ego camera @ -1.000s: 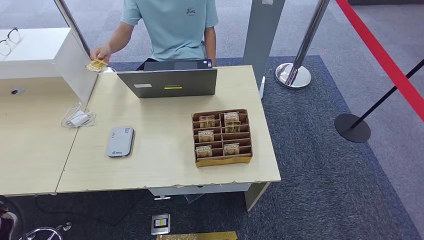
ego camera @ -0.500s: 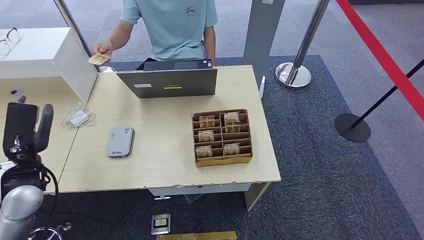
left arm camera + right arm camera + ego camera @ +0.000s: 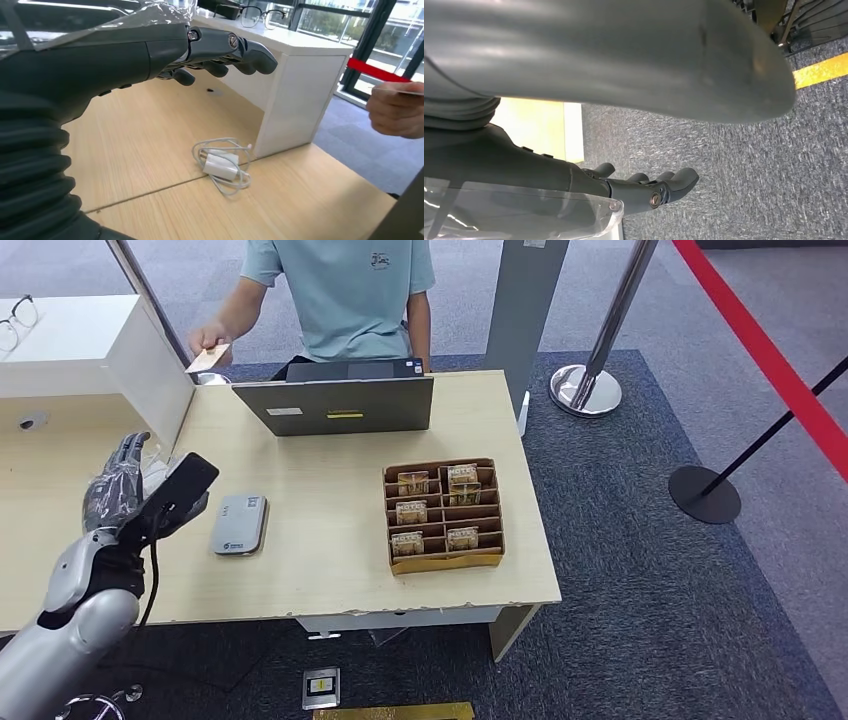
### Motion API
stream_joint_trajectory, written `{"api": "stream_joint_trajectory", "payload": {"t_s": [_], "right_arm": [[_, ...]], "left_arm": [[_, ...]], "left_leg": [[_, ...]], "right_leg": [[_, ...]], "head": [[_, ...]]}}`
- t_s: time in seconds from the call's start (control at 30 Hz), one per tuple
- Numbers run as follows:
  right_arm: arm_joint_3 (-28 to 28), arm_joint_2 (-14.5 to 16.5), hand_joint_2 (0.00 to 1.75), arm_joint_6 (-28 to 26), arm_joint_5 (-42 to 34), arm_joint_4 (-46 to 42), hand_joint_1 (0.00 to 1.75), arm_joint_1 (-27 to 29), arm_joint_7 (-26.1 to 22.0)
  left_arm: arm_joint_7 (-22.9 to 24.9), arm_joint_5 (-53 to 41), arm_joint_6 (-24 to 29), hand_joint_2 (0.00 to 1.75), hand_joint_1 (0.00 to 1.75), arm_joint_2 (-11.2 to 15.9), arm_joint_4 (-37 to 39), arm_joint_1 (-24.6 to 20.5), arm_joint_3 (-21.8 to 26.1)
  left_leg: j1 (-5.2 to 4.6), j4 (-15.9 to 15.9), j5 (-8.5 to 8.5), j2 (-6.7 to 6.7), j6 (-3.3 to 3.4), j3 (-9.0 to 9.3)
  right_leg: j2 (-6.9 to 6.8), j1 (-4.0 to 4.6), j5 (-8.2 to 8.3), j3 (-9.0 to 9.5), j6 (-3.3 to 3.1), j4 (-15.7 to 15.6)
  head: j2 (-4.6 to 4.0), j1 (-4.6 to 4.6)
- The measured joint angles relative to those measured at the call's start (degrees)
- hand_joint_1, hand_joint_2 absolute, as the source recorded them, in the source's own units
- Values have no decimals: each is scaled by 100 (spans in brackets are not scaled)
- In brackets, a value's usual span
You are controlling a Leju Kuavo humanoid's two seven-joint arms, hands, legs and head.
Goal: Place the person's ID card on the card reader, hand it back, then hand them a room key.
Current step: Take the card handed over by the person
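1. A person's hand (image 3: pixel 208 338) is holding the ID card (image 3: pixel 208 359) out past the far left corner of the desk (image 3: pixel 330 580), likely offering it for the robot to take; the card is in the air, well apart from the robot.
2. The left hand (image 3: pixel 135 490) is hovering over the desk's near left part with its fingers (image 3: pixel 227 47) extended, slightly curled and holding nothing, seemingly poised to receive the card.
3. The card reader (image 3: pixel 240 523) is lying flat just beside that hand, handy for the scan.
4. The room keys are sitting in a cardboard tray (image 3: pixel 444 561) on the robot's right side of the desk, behind which a laptop (image 3: pixel 340 404) is standing.
5. The left wrist view is showing a coiled white charger (image 3: pixel 221 165) on the desk beneath the hand, and the person's fingers with the card edge-on.
6. The right hand (image 3: pixel 644 187) is hanging over grey carpet, fingers loosely curled and holding nothing.
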Motion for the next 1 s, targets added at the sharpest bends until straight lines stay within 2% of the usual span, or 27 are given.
{"api": "stream_joint_trajectory", "payload": {"t_s": [0.2,0.37,0.8,1.0], "right_arm": [[38,18,0,4,11,19,0,0,0],[91,37,0,18,35,21,0,1,2],[201,64,0,128,184,21,0,-2,-136],[286,64,0,173,252,22,0,-6,-191]], "left_arm": [[158,-446,78,175,0,161,372,-140,-235],[98,-651,225,175,0,233,601,-192,-367],[-743,-719,263,175,0,240,1082,-432,-698],[-1015,-632,162,175,0,144,1480,-688,-870]], "left_leg": [[0,0,0,0,0,-1],[0,0,0,0,0,-2],[-1,0,0,-1,0,1],[-1,0,0,0,0,1]], "right_leg": [[0,0,0,0,0,1],[0,0,0,0,0,1],[0,-1,0,0,0,1],[0,-1,0,0,0,1]], "head": [[0,-1],[0,0],[0,0],[0,0]]}}
